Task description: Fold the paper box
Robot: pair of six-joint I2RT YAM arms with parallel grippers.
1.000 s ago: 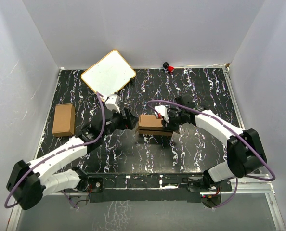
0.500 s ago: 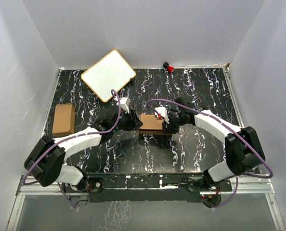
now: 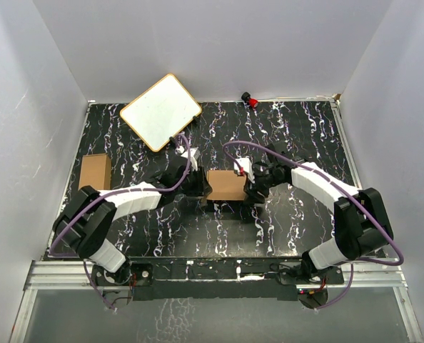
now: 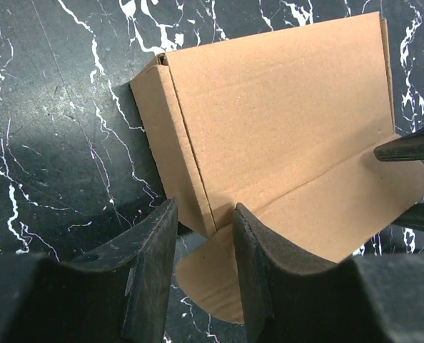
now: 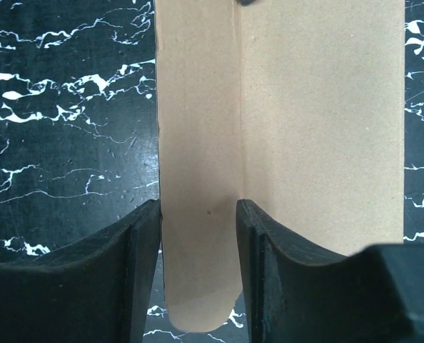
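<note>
The paper box [image 3: 226, 186] lies mid-table as a small brown folded carton, with both grippers at its ends. My left gripper [image 3: 205, 184] is at its left end. In the left wrist view the box [image 4: 283, 121] has its end wall and corner fold pinched between the narrowed jaws of that gripper [image 4: 205, 207], and a rounded flap [image 4: 201, 286] sticks out beneath. My right gripper [image 3: 249, 187] is at the right end. Its jaws [image 5: 198, 205] stand apart around a narrow rounded flap [image 5: 198, 236] of the box [image 5: 319, 128], which lies loose between them.
A second plain brown carton [image 3: 95, 176] lies at the left edge of the black marbled table [image 3: 298, 128]. A white board with a tan rim [image 3: 160, 111] rests at the back left. A small red and black object [image 3: 252, 100] sits by the back wall.
My left arm has swung right, and its jaws have closed in on the box's left end. My right gripper's jaws have opened from shut, and the box has turned slightly.
</note>
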